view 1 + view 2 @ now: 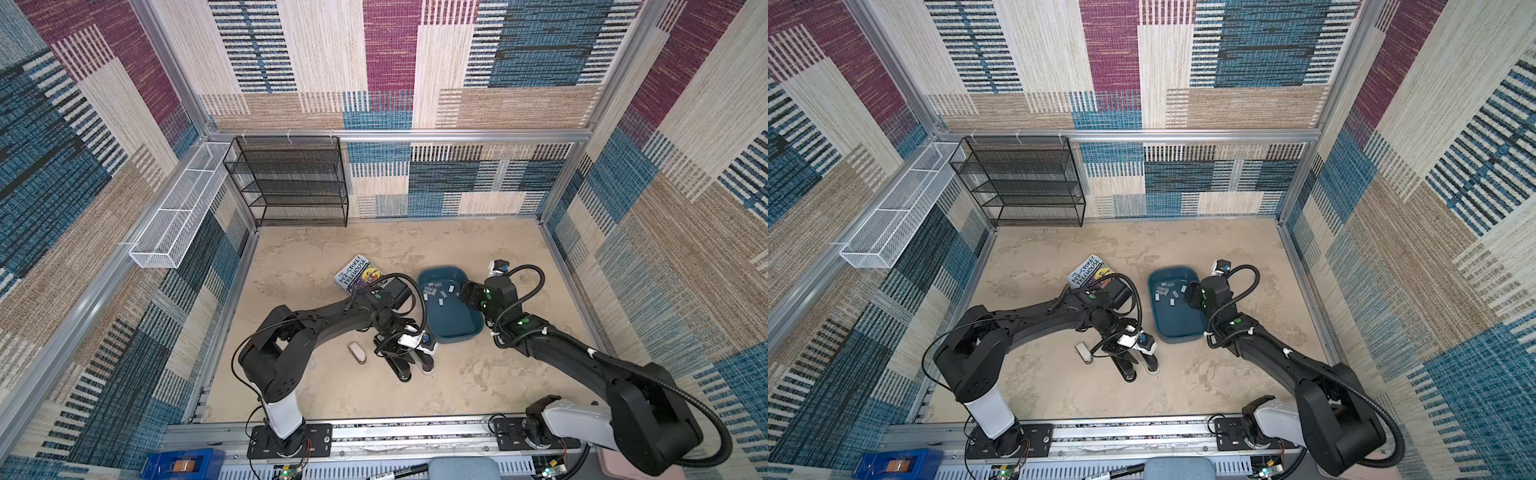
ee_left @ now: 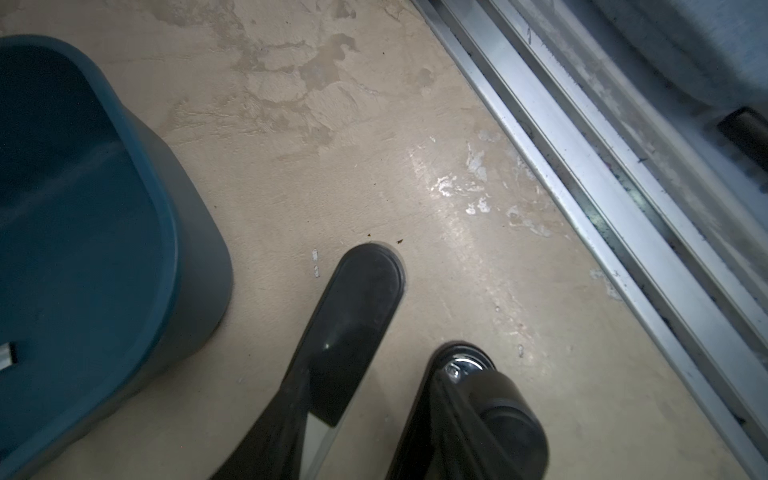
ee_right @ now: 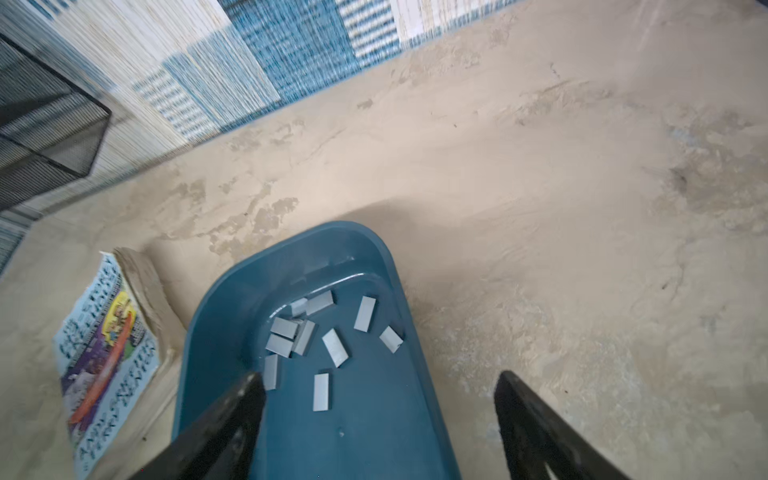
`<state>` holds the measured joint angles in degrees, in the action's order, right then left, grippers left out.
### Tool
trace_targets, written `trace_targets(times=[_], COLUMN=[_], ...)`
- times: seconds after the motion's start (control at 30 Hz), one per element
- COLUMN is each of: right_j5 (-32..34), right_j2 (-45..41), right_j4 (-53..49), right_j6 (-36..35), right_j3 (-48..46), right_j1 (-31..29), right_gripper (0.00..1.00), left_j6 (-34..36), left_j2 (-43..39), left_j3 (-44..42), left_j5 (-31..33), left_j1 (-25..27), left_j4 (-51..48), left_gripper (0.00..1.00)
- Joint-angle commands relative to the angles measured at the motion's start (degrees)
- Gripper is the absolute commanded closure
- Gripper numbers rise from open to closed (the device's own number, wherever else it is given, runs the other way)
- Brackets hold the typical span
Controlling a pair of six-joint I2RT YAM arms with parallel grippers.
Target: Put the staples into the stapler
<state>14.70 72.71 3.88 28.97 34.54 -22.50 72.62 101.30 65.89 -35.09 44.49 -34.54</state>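
**Right hand** (image 3: pixel 380 376): released and empty, poised over the blue tray (image 3: pixel 208 332), one finger inside its wall, the other outside.

**Staples** (image 3: pixel 334 347): loose on the tray floor, several overlapping.

**Stapler** (image 1: pixel 403 370): apparently spread open on the tabletop (image 1: pixel 478 386), beneath the left hand (image 1: pixel 395 347). Whether that hand grips it cannot be told.

**Likely faults:** a finger strikes the rim and shoves the tray; the thin flat strips slip from the grasp, or two lift together.
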Motion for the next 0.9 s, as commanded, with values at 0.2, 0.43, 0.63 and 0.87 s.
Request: trace_targets(times=[0.2, 0.43, 0.63, 0.87], right_j5=[-4.0, -2.3, -1.6, -2.8], right_j2=[9.1, 12.5, 13.1, 14.7], right_j4=[-5.0, -6.2, -7.1, -6.7], right_j6=[-2.8, -2.5, -2.9, -4.2], right_j3=[2.7, 4.3, 5.0, 8.0], right_j1=[2.8, 5.7, 10.1, 12.7], right_gripper=[0.16, 0.24, 0.31, 0.36], left_j6=[3.0, 2.8, 3.4, 4.1], left_j2=[3.3, 4.7, 5.7, 6.0], left_j3=[3.1, 4.1, 4.9, 6.5], left_j5=[1.4, 3.5, 4.0, 4.9], left_j1=[0.7, 1.4, 1.7, 1.7], left_j4=[-3.8, -4.2, -4.3, -5.1], left_gripper=[0.51, 0.51, 0.51, 0.5])
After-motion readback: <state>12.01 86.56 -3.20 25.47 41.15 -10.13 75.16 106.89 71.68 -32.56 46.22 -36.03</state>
